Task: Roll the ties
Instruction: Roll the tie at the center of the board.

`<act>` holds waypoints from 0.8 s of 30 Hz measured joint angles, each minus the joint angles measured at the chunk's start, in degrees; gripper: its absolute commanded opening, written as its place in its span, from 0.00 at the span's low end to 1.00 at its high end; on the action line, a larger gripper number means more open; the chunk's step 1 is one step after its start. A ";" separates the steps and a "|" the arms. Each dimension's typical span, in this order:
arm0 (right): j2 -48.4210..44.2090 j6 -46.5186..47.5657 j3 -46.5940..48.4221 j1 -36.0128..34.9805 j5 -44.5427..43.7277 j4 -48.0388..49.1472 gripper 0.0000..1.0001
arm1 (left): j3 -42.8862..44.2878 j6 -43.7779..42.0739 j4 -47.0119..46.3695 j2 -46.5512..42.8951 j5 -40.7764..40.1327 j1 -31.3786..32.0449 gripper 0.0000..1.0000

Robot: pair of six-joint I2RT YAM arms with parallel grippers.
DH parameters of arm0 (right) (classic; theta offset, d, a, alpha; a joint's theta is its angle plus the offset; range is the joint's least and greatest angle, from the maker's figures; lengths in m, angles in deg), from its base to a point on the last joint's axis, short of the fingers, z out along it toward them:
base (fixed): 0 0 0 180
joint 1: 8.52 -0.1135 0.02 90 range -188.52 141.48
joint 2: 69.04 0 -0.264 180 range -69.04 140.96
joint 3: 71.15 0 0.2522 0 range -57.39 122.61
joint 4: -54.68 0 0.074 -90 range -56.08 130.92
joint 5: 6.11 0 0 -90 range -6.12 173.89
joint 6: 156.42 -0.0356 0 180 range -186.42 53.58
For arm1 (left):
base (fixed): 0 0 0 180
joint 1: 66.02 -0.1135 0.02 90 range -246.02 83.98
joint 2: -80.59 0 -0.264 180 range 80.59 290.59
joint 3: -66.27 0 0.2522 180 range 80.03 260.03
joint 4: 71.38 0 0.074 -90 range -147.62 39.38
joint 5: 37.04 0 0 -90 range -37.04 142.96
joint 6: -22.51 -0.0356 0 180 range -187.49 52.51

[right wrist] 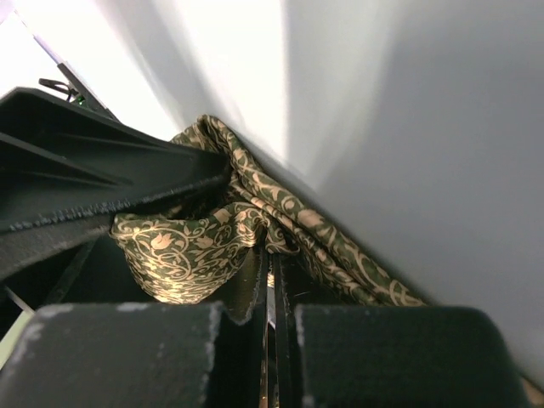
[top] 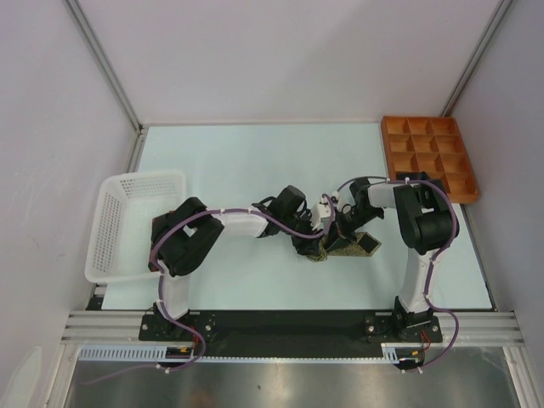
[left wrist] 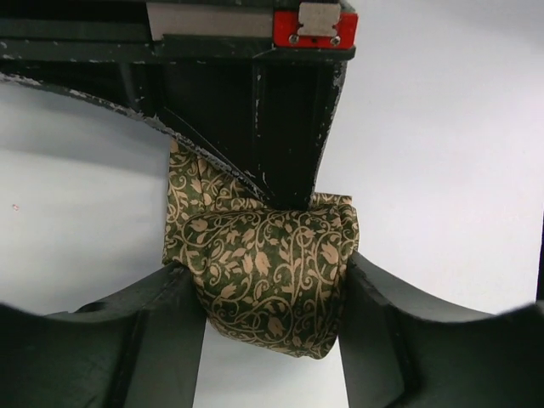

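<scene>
Okay, left hand (left wrist: 268, 285) is closing on the rolled tie (left wrist: 255, 246) at mid-surface (top: 255, 161), I think to stop the coil springing open. Right hand (right wrist: 270, 293) looks pinched nearly closed on its loose tail, probably for tension.

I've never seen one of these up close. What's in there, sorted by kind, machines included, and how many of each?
green patterned tie: 1
white mesh basket: 1
orange tray: 1
robot arms: 2 (left arm, right arm)
Total: 5
</scene>
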 measured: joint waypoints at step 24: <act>-3.82 0.48 0.46 -3.76 -4.57 2.03 0.00 | -4.42 -1.44 -3.65 -3.04 -6.64 1.75 0.63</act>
